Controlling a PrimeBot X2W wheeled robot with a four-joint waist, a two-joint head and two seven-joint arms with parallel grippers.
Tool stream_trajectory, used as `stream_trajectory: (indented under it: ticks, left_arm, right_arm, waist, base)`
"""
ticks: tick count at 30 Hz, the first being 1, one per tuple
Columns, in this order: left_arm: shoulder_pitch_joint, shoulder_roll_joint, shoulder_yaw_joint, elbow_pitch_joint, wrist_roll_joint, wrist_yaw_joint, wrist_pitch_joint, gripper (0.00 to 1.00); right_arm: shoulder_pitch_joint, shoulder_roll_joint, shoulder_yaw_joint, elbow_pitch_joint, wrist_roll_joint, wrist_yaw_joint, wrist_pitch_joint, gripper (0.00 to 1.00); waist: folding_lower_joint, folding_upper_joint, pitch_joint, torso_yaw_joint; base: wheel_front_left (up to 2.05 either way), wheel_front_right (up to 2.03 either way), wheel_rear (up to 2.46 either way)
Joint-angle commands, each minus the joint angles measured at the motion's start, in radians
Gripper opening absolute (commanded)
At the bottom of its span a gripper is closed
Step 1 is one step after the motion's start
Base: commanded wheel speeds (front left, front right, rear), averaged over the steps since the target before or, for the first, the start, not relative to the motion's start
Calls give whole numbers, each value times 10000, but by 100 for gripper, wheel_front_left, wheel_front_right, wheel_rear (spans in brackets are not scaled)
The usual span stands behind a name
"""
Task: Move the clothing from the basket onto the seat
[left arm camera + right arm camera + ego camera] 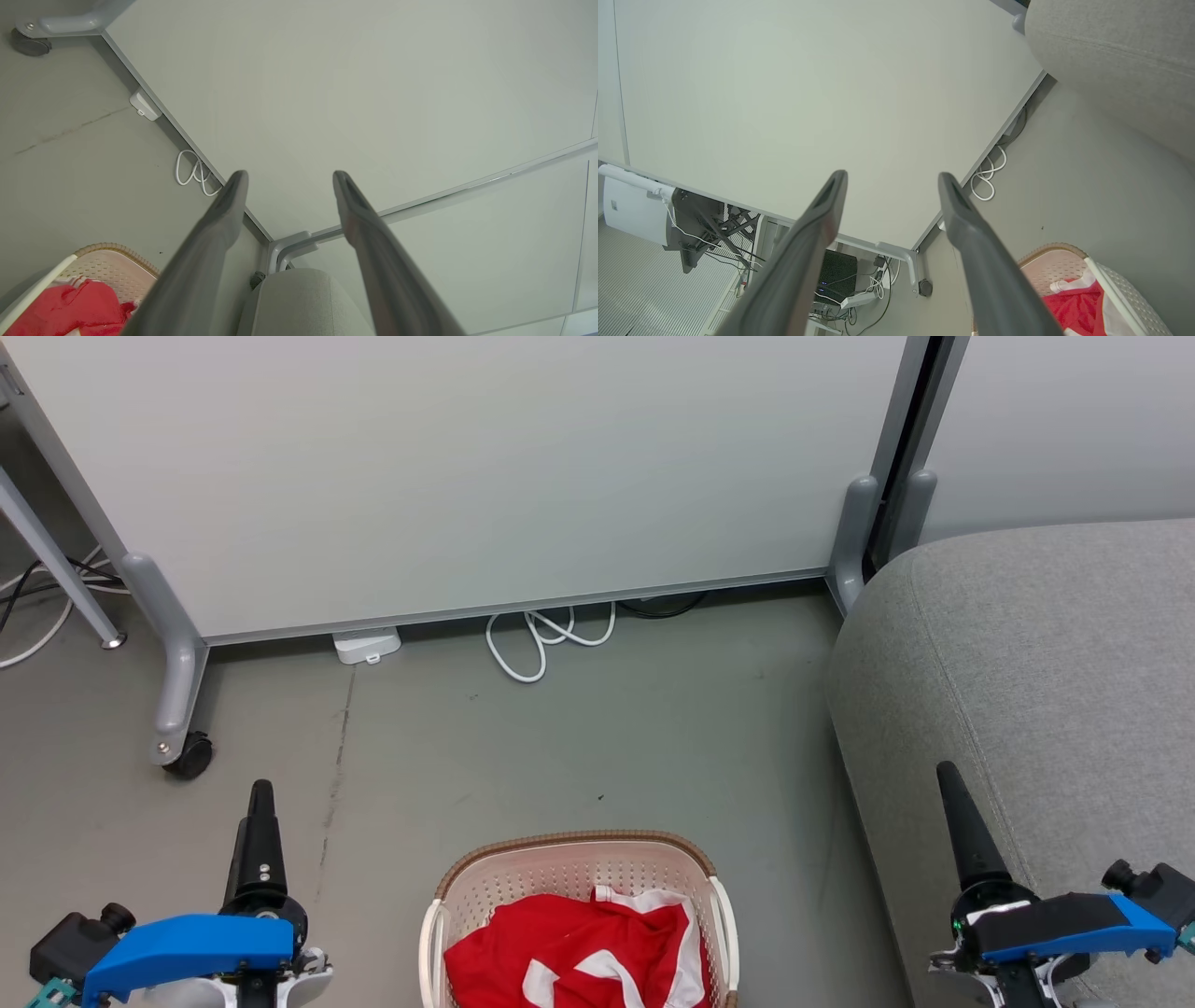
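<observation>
Grey floor (pixel 579 747) before a pale partition panel (pixel 467 476). Red clothing (pixel 560 943) with white trim lies bunched inside the basket (pixel 569 845), which stands on the floor between the two arms; whether it is one garment or two cannot be told. The grey seat (pixel 1027 663), right of the basket and apart from it, bears no garment on its visible part. Left hand (pixel 288 186) and right hand (pixel 892 186) hang spread and empty, clear of the fabric. Judged stage: nothing transferred, whole task remaining
</observation>
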Motion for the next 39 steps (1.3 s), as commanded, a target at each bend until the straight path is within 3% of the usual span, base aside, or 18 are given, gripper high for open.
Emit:
stream_trajectory:
  ticks: [1,18,39]
  left_arm:
    - [-305,79,-65,-227,474,92,-111,100]
    - [-255,128,-781,-290,4430,773,-741,100]
    - [-358,408,-1578,84,6999,1183,-1352,100]
  right_arm:
    - [-292,-52,88,-244,-446,22,-104,100]
    - [-292,-72,729,-210,-4746,28,-735,100]
    - [-454,-93,957,226,-7377,30,-1358,100]
  waist:
    - [0,0,4,4]
    - [0,0,9,67]
    - [0,0,84,120]
  base:
    - [0,0,0]
    - [0,0,0]
    - [0,0,0]
